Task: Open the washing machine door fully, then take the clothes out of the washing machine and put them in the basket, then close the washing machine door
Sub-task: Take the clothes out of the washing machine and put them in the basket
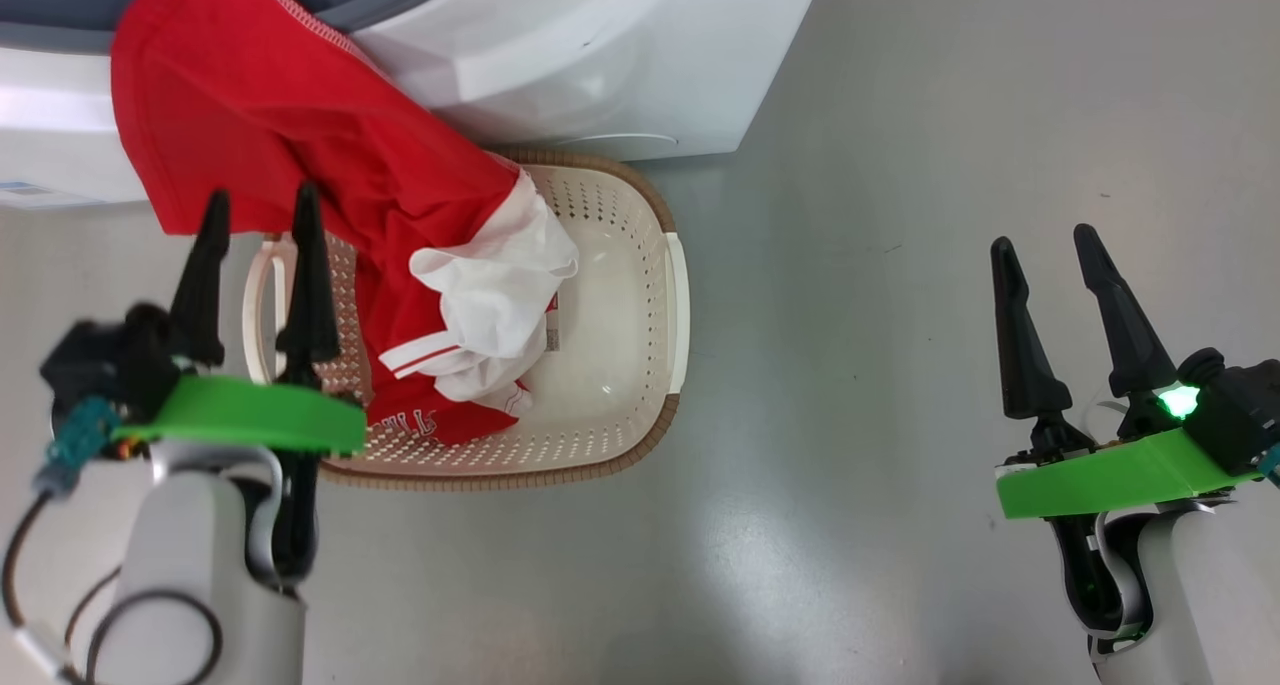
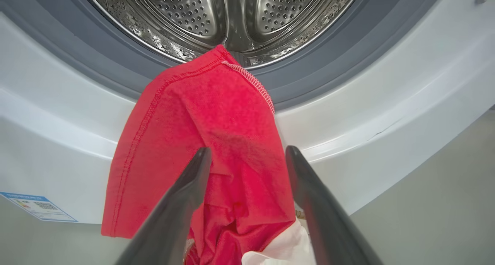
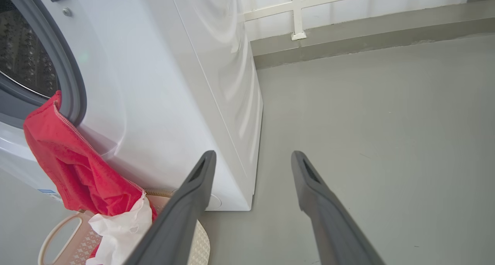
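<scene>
risk 1: the red garment (image 1: pixel 300 135) was only half out. If the washing machine door was shut now, the hem on the grey rubber ring (image 2: pixel 96 60) would likely get pinched in the seal.
risk 2: a low grab on the white part could drag the cloth already in the basket (image 1: pixel 680 305) back out, or tip this light basket by its left rim.
risk 3: the draped cloth hid the basket's far-left corner, so a blind reach there could strike the rim or the machine's front.
left gripper (image 1: pixel 261 195): fingers spread, nothing clamped. It was over the basket's left handle, with red cloth just beyond the tips in the wrist view.
right gripper (image 1: pixel 1042 238): fingers spread and empty, over bare floor (image 1: pixel 900 415), well right of the basket.
garment position: top edge hooked on the lower lip of the drum (image 2: pixel 216 13) opening. The body hung down the front of the washing machine (image 1: pixel 600 55), and the lower end lay in the basket's left half.
garment look: bright red knit, overlocked seam with pale stitching, crumpled white panel, red-white striped trim. White lettering showed near the basket's near edge.
basket position: on the floor, far rim against the machine's front base.
</scene>
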You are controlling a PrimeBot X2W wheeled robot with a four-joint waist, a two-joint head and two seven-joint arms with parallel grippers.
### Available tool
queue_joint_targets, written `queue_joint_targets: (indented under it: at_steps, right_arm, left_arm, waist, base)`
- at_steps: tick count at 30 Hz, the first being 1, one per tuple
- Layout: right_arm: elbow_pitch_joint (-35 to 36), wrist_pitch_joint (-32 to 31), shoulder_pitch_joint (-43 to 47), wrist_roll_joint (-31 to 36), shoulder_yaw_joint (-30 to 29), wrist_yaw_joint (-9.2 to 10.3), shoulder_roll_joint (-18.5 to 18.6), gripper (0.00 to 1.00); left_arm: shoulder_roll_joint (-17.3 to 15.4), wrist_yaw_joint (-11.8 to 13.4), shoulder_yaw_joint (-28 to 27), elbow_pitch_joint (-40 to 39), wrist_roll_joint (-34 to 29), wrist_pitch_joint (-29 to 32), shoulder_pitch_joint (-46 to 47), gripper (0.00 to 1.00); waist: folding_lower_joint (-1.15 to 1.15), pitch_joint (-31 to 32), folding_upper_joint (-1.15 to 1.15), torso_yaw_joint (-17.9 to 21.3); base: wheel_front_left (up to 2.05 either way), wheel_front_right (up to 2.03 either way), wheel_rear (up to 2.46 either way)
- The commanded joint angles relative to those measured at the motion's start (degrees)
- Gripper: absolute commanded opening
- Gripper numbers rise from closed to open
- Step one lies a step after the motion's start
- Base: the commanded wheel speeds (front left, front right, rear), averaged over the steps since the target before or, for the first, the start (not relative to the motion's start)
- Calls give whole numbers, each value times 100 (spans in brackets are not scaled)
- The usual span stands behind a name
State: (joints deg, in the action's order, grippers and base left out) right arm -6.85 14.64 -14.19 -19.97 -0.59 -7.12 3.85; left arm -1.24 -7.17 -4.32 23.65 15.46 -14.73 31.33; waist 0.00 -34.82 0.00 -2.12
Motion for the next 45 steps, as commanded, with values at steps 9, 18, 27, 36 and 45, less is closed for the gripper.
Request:
queue_joint_targets:
  at_steps: [9,18,27,36,45]
  right_arm:
    - [147,36,221,66,80,-36,58,100]
    - [148,36,230,62,76,-36,75,100]
    - [159,36,206,63,68,-36,76,100]
    - [151,36,165,74,130,-36,67,100]
    - [125,36,142,55,216,-36,41,100]
  left_arm:
    - [-164,-32,-331,-963,125,-27,-961,100]
    - [-164,-32,-277,-1362,167,-27,-1244,100]
    - [-164,-32,-216,-1356,213,-27,-907,100]
    - [-164,-32,-259,-731,16,-27,224,100]
    - [-177,-32,-275,890,-250,-27,1637,100]
  waist:
    - [0,51,0,-31]
    - [0,68,0,-68]
    - [0,34,0,-85]
    - [0,-45,0,-92]
    - [0,-91,0,13]
  base:
    - [0,0,0]
    - [0,0,0]
    - [0,0,0]
    - [0,0,0]
    - [0,0,0]
